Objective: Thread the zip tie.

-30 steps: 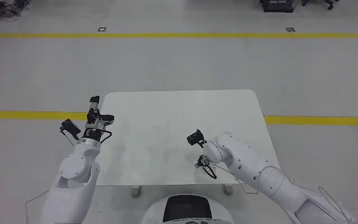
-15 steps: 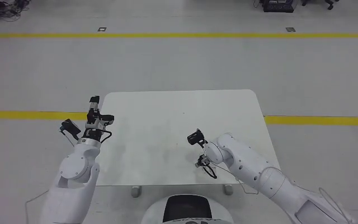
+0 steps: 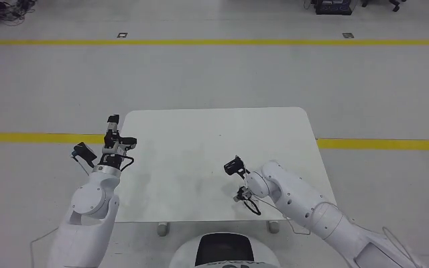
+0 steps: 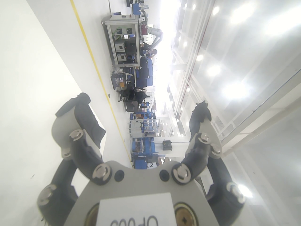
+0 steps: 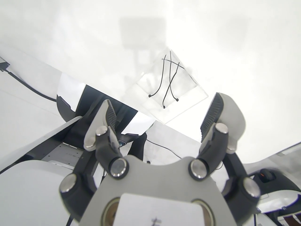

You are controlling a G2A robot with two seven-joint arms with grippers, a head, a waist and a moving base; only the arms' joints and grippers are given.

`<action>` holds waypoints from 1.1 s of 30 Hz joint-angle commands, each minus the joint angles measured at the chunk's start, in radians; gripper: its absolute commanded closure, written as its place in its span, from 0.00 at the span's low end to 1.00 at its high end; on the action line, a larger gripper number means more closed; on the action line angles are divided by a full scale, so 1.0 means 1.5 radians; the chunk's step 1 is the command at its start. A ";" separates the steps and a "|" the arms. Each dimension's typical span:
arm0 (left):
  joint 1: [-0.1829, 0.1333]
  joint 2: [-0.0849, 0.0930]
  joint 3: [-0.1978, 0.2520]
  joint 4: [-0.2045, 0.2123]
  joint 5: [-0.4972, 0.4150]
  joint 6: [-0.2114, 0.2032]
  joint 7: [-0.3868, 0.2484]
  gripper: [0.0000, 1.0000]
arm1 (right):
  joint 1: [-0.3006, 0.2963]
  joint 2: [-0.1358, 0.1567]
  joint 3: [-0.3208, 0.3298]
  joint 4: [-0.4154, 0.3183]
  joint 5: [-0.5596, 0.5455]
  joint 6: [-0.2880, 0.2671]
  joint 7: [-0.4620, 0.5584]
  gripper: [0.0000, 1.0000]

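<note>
Four thin black zip ties (image 5: 169, 84) lie crossed inside a clear shallow tray (image 5: 181, 105) on the white table, close to its front edge. My right gripper (image 5: 163, 101) hangs above the tray, open, with nothing between its ribbed pads (image 5: 211, 111); its fingers frame the tray's near corner. In the top view the right wrist (image 3: 249, 184) sits over the table's front right part. My left gripper (image 4: 141, 101) is open and empty, pointing up and away at the table's left edge (image 3: 119, 132).
The white table (image 3: 214, 134) is bare across its middle and back. Black cables (image 3: 251, 204) hang under the right wrist by the front edge. A yellow floor line (image 3: 375, 143) runs behind the table.
The right arm has barely moved. The left arm has not moved.
</note>
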 commanded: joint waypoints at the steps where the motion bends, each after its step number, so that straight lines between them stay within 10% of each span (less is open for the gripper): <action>1: 0.000 0.000 0.000 0.000 0.000 0.000 0.000 0.00 | 0.000 -0.003 -0.002 0.005 0.002 0.003 -0.001 0.60; 33: 0.000 0.000 0.000 0.000 0.000 0.000 0.000 0.00 | 0.017 -0.055 -0.046 0.115 -0.024 0.076 0.003 0.79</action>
